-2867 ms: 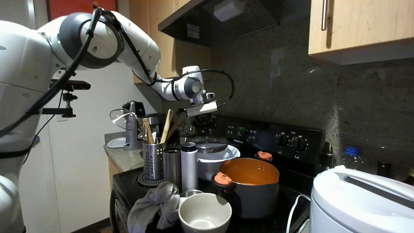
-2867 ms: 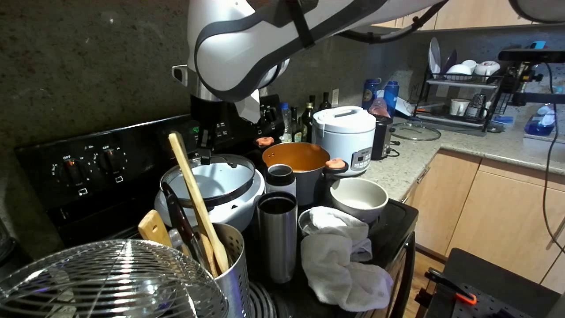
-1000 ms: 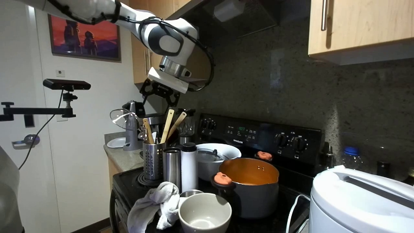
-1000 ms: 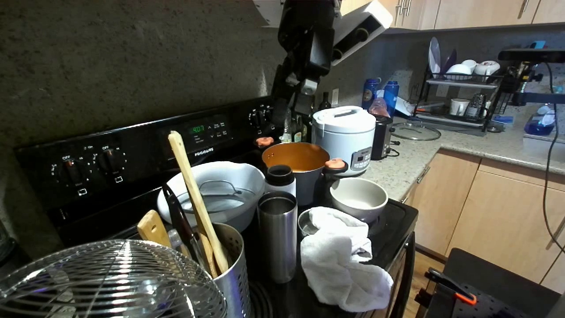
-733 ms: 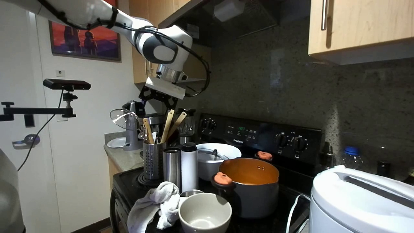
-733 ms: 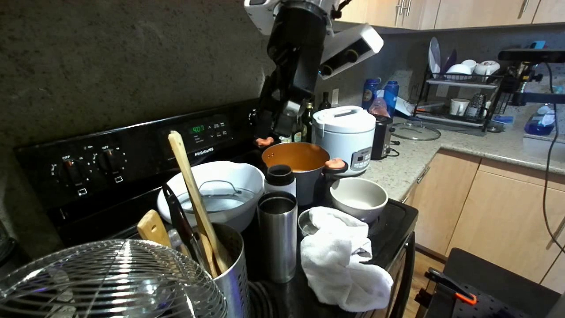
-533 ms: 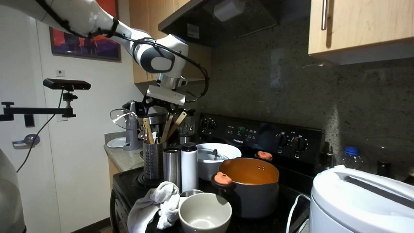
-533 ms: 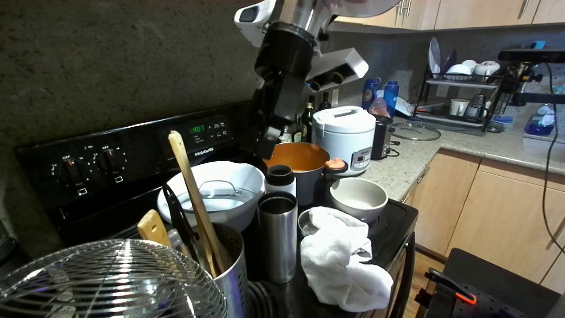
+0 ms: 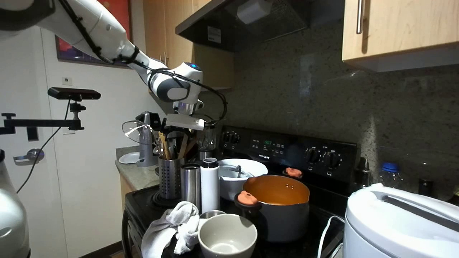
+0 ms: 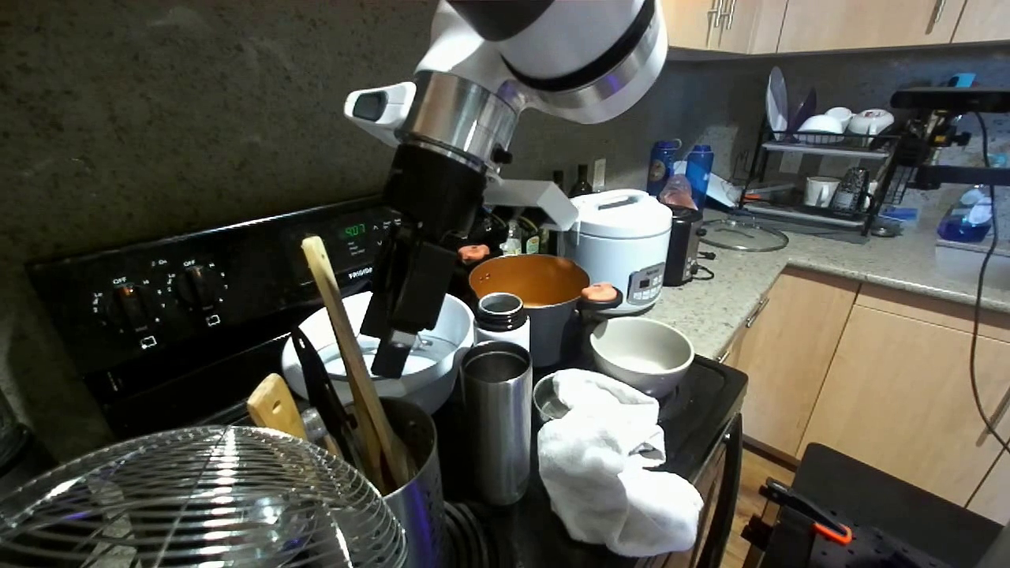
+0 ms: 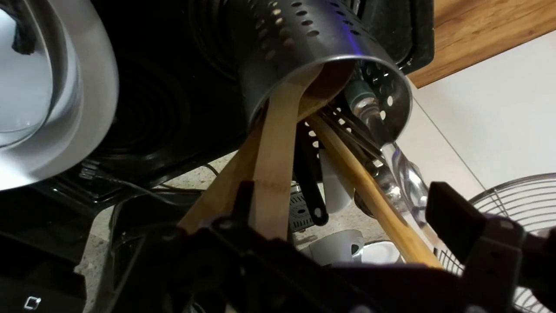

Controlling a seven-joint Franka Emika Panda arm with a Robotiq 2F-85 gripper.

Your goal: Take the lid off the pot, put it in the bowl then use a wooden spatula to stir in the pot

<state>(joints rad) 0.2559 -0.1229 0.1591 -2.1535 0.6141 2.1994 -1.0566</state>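
Note:
My gripper [image 11: 343, 202] hangs open, low over the perforated steel holder [image 9: 170, 181], hiding the handle tops in an exterior view. In the wrist view a flat pale wooden handle [image 11: 274, 156] and a rounder yellow one [image 11: 369, 191] lie across the gap between my fingers; which belongs to the spatula I cannot tell. Neither looks gripped. The glass lid [image 9: 229, 172] with its dark handle rests inside the large white bowl [image 9: 261, 167], partly behind my gripper [image 10: 390, 339] in an exterior view. Uncovered, the dark grey pot [image 9: 287, 224] shows its orange inside.
Steel and white tumblers [image 9: 210, 186] stand between holder and pot. A small cream bowl [image 9: 227, 234] and a towel [image 9: 172, 225] sit at the stove's front. A white rice cooker [image 10: 615, 229] is beyond the pot. A wire fan guard [image 10: 205, 497] rises close to the holder.
Earlier my gripper was at the lid above the white bowl; now the lid lies down inside it, let go. My arm has since swung over to the holder and lowered toward the wooden handles.

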